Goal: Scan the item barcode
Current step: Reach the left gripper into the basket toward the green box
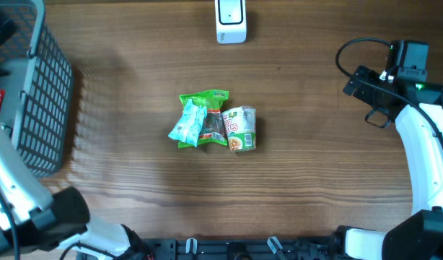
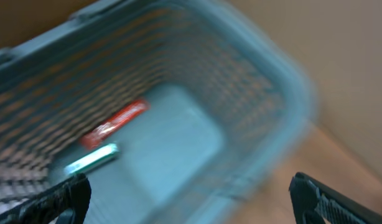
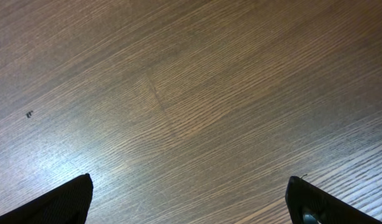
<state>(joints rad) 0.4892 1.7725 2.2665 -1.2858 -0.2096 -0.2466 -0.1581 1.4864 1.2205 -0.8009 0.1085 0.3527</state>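
The left gripper (image 2: 188, 200), fingers apart and empty, hangs over the basket (image 2: 289, 81), probably the drop-off for scanned goods, while the right gripper (image 3: 190, 202), fingers apart, idles above the table (image 3: 178, 93).

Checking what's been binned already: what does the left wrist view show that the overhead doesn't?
Left wrist only: the left gripper's open jaws and, blurred, a pale green item on the basket floor. Overhead only: the snack packets mid-table, the white scanner at the far edge, the right arm. Both: that grey basket and probably the red packet in it, a sliver at the overhead's left edge.
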